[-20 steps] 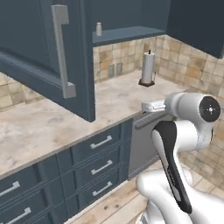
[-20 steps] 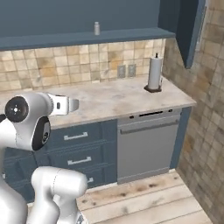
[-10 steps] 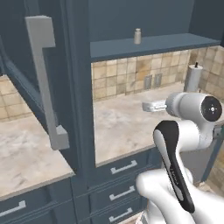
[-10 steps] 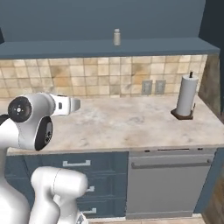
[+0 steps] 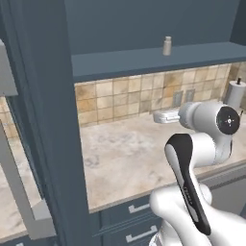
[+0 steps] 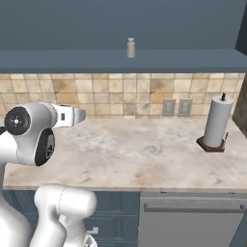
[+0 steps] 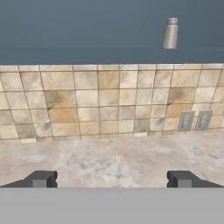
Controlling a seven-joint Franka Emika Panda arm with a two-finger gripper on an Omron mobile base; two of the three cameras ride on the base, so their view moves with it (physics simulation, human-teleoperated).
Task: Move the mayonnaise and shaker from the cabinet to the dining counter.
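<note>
The gripper (image 7: 111,179) gapes wide, empty; its fingertips are cropped. The shaker (image 7: 170,33) stands at one o'clock, larger than before.

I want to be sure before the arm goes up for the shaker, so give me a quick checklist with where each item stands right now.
1. Cabinet door swung open: ok.
2. Shaker upright on the cabinet shelf, nothing beside it: ok.
3. End effector open, fingertips wide apart, nothing between them: ok.
4. End effector aimed at the shaker: not ok; the shaker sits high and right in the hand view, while the hand points at the tiled wall.
5. Mayonnaise located: cannot tell.
6. Path upward past the paper towel roll: ok, it stands far right on the counter.
</note>
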